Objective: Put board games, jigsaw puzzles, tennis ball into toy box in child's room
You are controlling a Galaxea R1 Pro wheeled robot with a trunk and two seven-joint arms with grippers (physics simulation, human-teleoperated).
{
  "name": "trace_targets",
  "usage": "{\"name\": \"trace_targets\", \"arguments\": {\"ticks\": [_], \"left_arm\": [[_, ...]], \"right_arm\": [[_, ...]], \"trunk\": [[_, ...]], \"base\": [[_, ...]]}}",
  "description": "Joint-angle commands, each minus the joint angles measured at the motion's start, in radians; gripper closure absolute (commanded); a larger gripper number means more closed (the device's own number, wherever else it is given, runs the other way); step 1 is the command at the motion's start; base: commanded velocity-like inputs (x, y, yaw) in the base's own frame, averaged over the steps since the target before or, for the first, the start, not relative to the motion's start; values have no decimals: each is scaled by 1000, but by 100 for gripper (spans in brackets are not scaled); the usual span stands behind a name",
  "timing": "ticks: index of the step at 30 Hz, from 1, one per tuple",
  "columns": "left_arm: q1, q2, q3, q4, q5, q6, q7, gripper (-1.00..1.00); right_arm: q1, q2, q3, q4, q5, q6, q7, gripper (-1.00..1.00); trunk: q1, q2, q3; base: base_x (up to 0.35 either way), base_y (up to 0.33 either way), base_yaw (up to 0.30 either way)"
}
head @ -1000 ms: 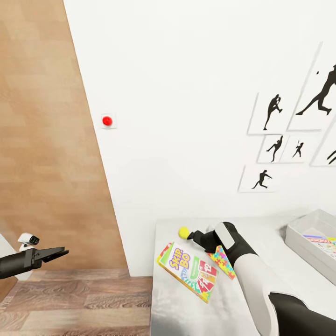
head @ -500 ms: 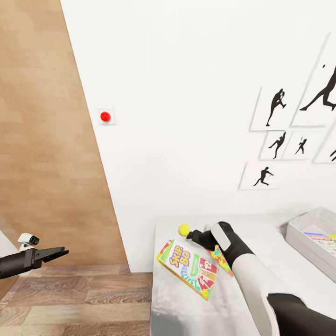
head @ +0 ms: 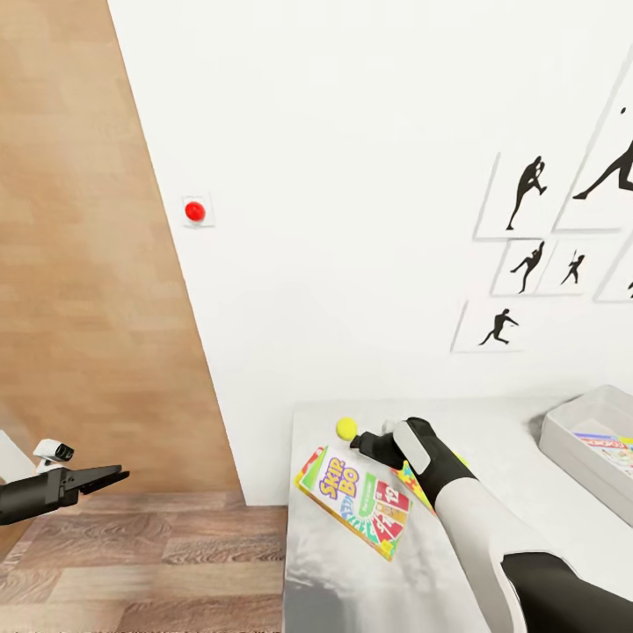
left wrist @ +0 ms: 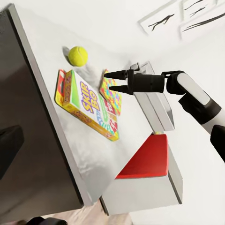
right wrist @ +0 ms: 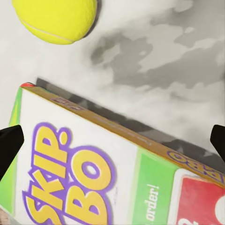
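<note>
The tennis ball (head: 346,427) lies near the far left corner of the table (head: 527,422). Just in front of it lies a yellow-green Skip-Bo board game (head: 356,501), flat on the table. My right gripper (head: 360,442) hovers open over that box's far edge, a little short of the ball (right wrist: 56,18), holding nothing. A jigsaw puzzle (left wrist: 111,96) lies beside the box, partly under my right arm. The toy box (head: 563,435) stands at the right with a printed game box (head: 607,440) inside. My left gripper (head: 110,479) hangs open over the floor, left of the table.
A white wall with black silhouette pictures (head: 527,198) and a red button (head: 194,211) rises right behind the table. The wooden door (head: 79,264) is at the left. A red chair (left wrist: 147,159) sits by the table's near side.
The head view has shifted a little, so everything sits slightly differently. My right gripper has drawn back a bit from the ball. The left arm has not moved.
</note>
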Motion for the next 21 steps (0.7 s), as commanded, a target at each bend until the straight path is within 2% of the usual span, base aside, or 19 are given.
{"name": "trace_targets", "arguments": {"ticks": [1,14,21], "left_arm": [[-1,0,0,0,0,11,-4,-100],[-1,0,1,0,0,11,-4,-100],[-1,0,1,0,0,11,-4,-100]], "right_arm": [[-1,0,2,-1,-11,3,-9,-100],[-1,0,2,23,-11,4,-7,-100],[-1,0,2,26,-11,4,-7,-100]], "trunk": [[1,-2,-4],[1,-2,-25],[1,-2,-37]], "base": [[0,0,0],[0,1,0],[0,65,0]]}}
